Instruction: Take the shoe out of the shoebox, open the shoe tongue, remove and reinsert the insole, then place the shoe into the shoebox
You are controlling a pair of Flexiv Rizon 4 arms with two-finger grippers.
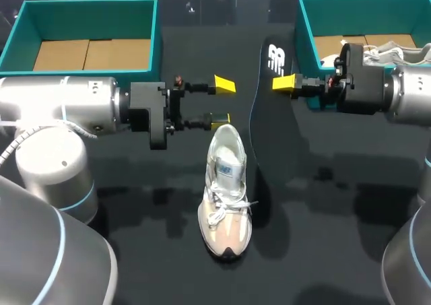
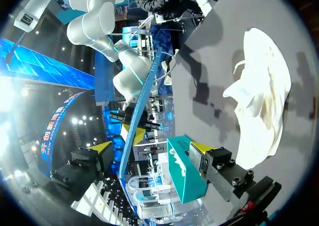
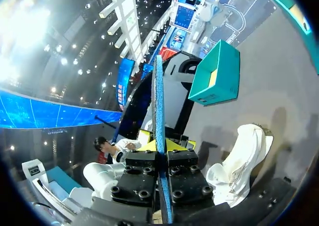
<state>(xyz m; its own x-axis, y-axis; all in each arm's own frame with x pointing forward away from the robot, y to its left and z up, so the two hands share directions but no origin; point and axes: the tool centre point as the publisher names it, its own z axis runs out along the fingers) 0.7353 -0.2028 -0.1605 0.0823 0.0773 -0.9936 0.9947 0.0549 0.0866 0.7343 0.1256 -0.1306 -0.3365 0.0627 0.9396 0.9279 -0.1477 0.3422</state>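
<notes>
1. Head view: the shoe [image 1: 225, 190] stands on its sole in the middle of the dark table [image 1: 323, 251], well apart from both boxes, with its heel end towards the grippers.
2. The left gripper [image 1: 221, 103] hangs with its fingers spread wide and holds nothing. One yellow tip is well above the shoe's heel collar, without contact.
3. The right gripper [image 1: 286, 84] is clamped on the insole [image 1: 266, 110], which is held roughly flat well above the table, between the two grippers.
4. The left shoebox [image 1: 87, 12] shows only its cardboard floor. The right shoebox [image 1: 310, 22] holds a second shoe [image 1: 397, 50], partly hidden by the right arm.
5. Left wrist view: the spread fingers grip nothing. The insole [image 2: 142, 101] is seen edge-on ahead of them, with the right gripper's yellow tips on it. The shoe [image 2: 264, 101] lies off to one side and a teal box [image 2: 184, 168] sits beside one finger.
6. Right wrist view: the insole's blue edge [image 3: 159, 96] runs straight out from between the closed fingers. The shoe [image 3: 239, 166] stands below the gripper, with a teal box [image 3: 217, 74] beyond it.
</notes>
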